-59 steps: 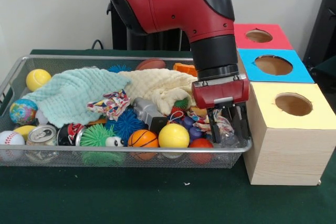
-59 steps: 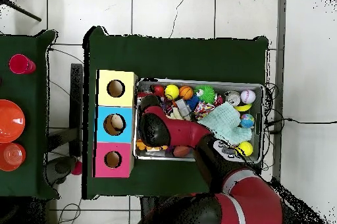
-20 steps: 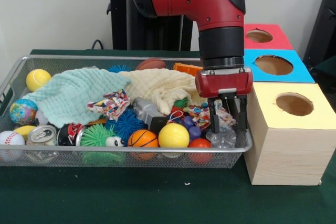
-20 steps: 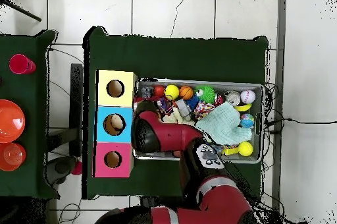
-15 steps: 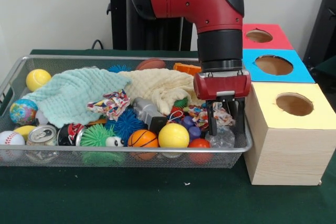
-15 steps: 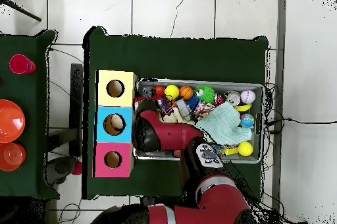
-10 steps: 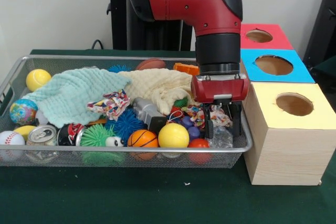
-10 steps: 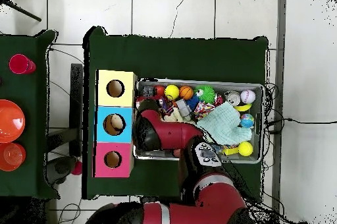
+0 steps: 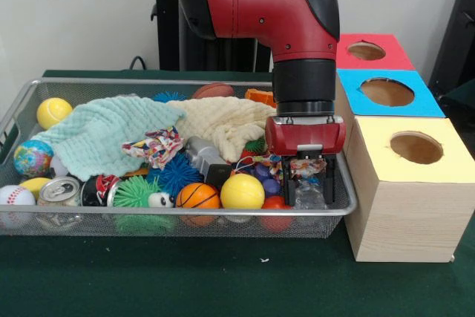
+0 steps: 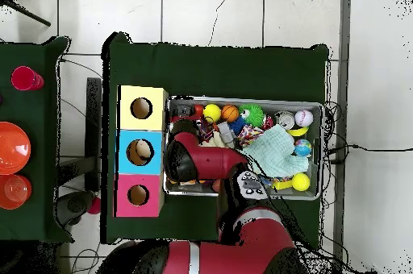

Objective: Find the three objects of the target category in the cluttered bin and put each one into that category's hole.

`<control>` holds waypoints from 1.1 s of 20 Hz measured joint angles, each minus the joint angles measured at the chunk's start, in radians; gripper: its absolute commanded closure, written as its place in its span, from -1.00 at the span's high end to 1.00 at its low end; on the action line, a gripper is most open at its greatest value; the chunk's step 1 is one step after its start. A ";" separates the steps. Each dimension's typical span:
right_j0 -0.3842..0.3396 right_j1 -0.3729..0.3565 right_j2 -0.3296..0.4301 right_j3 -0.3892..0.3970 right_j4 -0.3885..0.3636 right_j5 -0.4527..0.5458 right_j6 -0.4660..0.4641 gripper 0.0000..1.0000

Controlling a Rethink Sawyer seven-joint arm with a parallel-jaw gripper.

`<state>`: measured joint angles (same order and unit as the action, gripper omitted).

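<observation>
My gripper (image 9: 309, 183) is low in the right end of the wire bin (image 9: 178, 211). Its fingers (image 9: 292, 182) stand apart on either side of a crumpled clear plastic piece (image 9: 309, 195). A patterned scrap of cloth (image 9: 306, 167) sits just under the red gripper body, between the fingers. Beside the bin stand three boxes with round holes: yellow (image 9: 401, 206), blue (image 9: 427, 105) and red (image 9: 397, 61). In the overhead view the arm (image 10: 202, 166) hides the gripper, next to the blue box (image 10: 125, 151).
Left of the gripper lie a yellow ball (image 9: 242, 191), a small basketball (image 9: 197, 196), a red ball (image 9: 278, 203) and purple balls (image 9: 265, 176). A cream towel (image 9: 226, 120) and a mint towel (image 9: 104, 135) cover the middle. A can (image 9: 59, 191) and a baseball (image 9: 15, 197) sit far left.
The gripper has come down and slightly left, onto the clear plastic. Its fingers are still as wide apart. The yellow ball and basketball have shifted slightly left.
</observation>
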<state>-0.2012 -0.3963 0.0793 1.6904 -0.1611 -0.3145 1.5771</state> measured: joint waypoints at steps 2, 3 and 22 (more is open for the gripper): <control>0.001 0.003 -0.001 -0.003 0.000 0.000 0.000 1.00; 0.001 0.005 -0.002 -0.005 0.000 0.000 0.000 1.00; 0.003 0.021 -0.009 -0.015 0.000 0.000 0.000 1.00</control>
<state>-0.1981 -0.3757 0.0705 1.6749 -0.1609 -0.3147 1.5771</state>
